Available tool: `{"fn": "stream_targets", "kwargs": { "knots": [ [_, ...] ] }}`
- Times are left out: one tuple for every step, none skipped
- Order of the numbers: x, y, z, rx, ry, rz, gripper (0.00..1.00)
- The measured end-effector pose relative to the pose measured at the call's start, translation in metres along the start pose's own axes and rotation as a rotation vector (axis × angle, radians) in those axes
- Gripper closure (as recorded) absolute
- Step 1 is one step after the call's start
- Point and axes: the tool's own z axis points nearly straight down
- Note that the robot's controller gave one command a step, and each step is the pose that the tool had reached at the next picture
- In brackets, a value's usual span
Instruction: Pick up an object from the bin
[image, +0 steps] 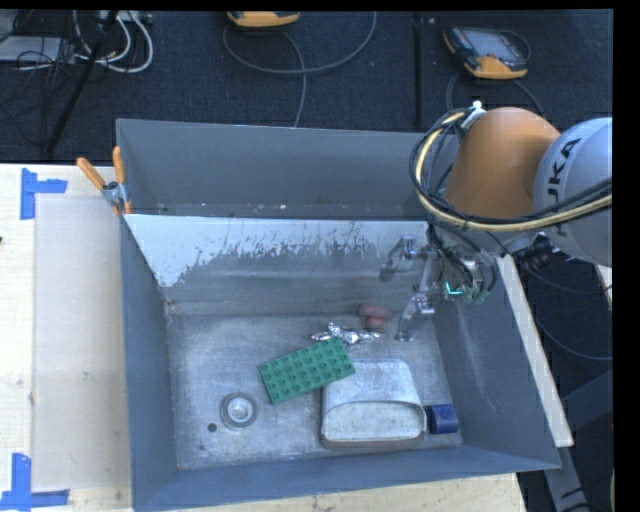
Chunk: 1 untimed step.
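Camera view: end effector (405, 292) released, empty, near bin (480, 375) right wall, beside brown lump (375, 317); open floor left.

One camera looks steeply down into the grey bin (300, 180) from its near side, arm (585, 165) at right.

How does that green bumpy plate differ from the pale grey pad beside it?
The green plate is bright and covered in studs; the grey pad is pale and smooth. The green plate has sharp corners and lies askew; the grey pad has rounded corners and lies square to the bin's front wall. Both are roughly rectangular and the green plate's right end overlaps the grey pad's corner.
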Motion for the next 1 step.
{"fn": "stream_targets", "kwargs": {
  "knots": [
    [0.0105,0.0229,-0.072,0.002,-0.013,-0.195,0.0]
  ]
}}
